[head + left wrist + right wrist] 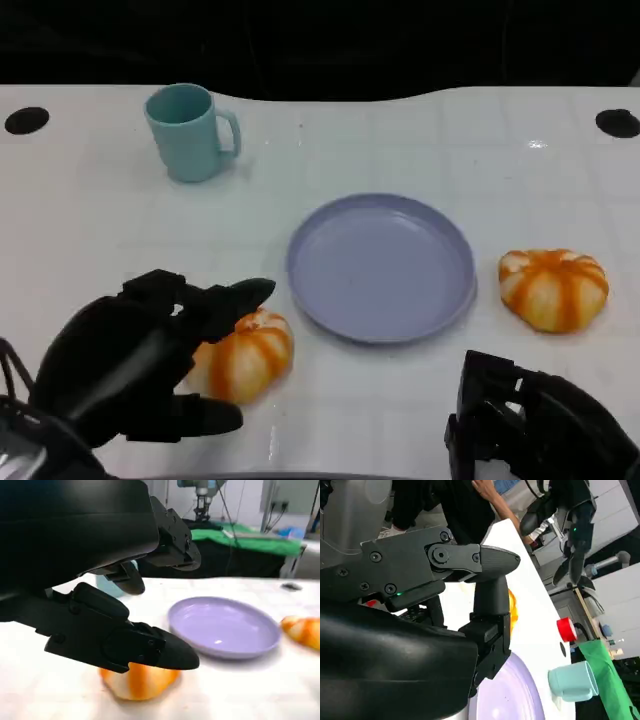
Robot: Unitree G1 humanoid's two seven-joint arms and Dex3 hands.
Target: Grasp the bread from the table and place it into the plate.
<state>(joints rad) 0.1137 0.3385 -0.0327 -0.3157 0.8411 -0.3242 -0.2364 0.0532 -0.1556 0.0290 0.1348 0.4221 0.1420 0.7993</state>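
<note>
A round orange-and-white bread (250, 358) lies on the white table just left of the lilac plate (380, 265). My left hand (140, 360) hovers above it with fingers apart; no firm grip shows. In the left wrist view the thumb (145, 647) hangs right above this bread (137, 682), with the plate (225, 627) beyond. A second bread (553, 288) lies right of the plate. My right hand (530, 420) rests at the table's near right edge, holding nothing.
A teal cup (190, 130) stands at the back left. Black round holes (27, 120) mark the table's far corners. In the right wrist view a person (485, 495) is beside the table, along with a red button (566, 629).
</note>
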